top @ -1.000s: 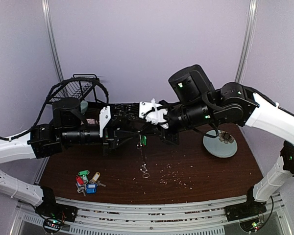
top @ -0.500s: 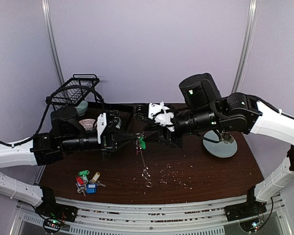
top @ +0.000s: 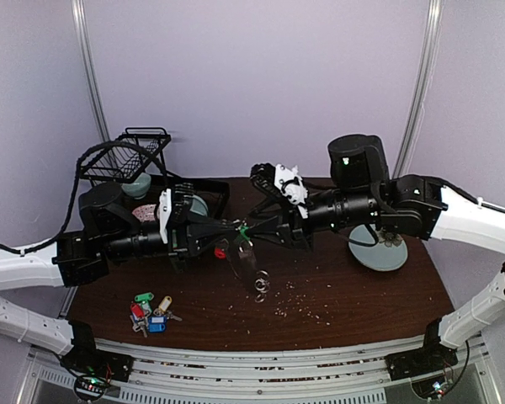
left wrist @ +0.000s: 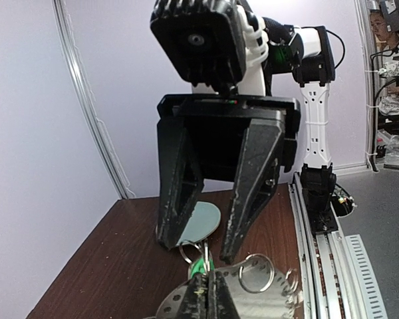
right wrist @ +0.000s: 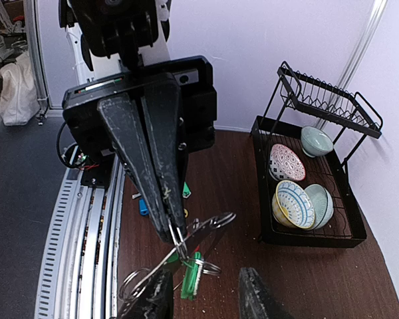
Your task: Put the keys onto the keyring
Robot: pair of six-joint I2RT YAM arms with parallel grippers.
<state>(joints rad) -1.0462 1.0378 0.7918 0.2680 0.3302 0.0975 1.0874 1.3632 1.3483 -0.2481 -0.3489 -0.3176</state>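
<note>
Holding the keyring (left wrist: 279,300) steady above the counter (top: 362,295) matters most: the left jaws are pressed together on its rim, beside a green-tagged key (left wrist: 199,267). The right jaws, spread just beside it, should probably grip the keyring next.

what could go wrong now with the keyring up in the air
The left gripper pinches only the edge of the keyring, which hangs above the table, so it may slip and drop. The open right gripper sits tip to tip with it; closing in could knock the green key or jam the fingers together.
</note>
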